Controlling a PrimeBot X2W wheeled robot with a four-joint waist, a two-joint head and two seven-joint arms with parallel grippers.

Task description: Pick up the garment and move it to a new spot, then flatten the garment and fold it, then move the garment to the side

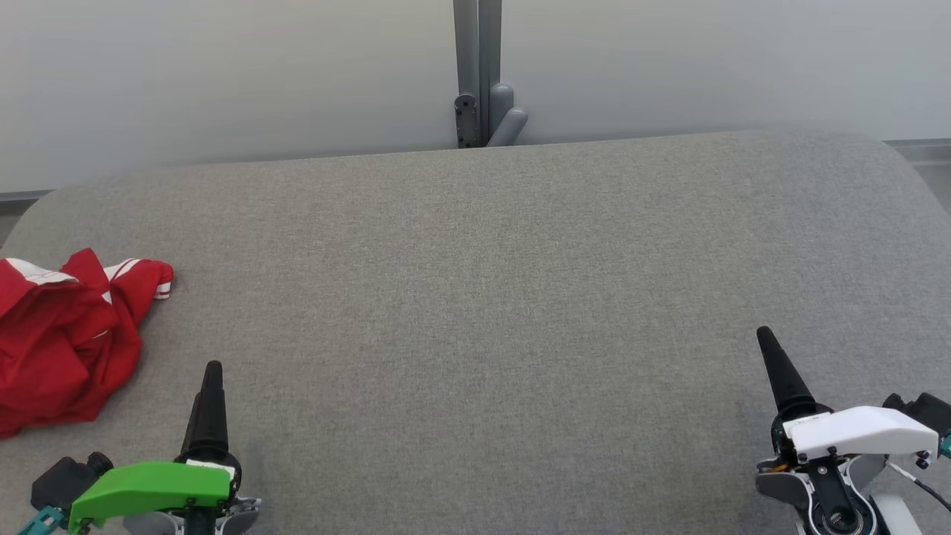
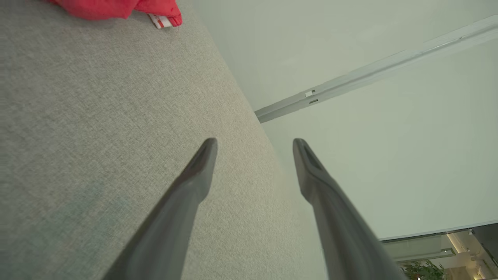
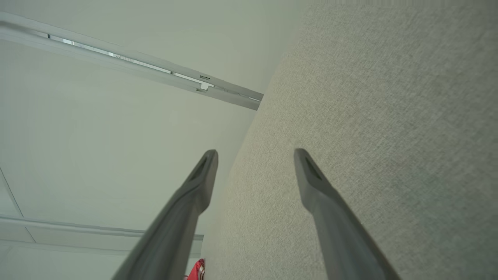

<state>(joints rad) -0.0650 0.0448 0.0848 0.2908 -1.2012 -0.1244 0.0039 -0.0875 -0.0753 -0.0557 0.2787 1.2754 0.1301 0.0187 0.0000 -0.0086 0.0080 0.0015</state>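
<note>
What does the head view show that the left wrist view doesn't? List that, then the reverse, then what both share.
Head view, beyond the left wrist view: the right gripper at lower right, a grey post behind the table, and the red garment as a full crumpled heap.
Left wrist view, beyond the head view: a wall rail, a plant, and the open gap of the left gripper.
Both: garment, table, left gripper.
</note>
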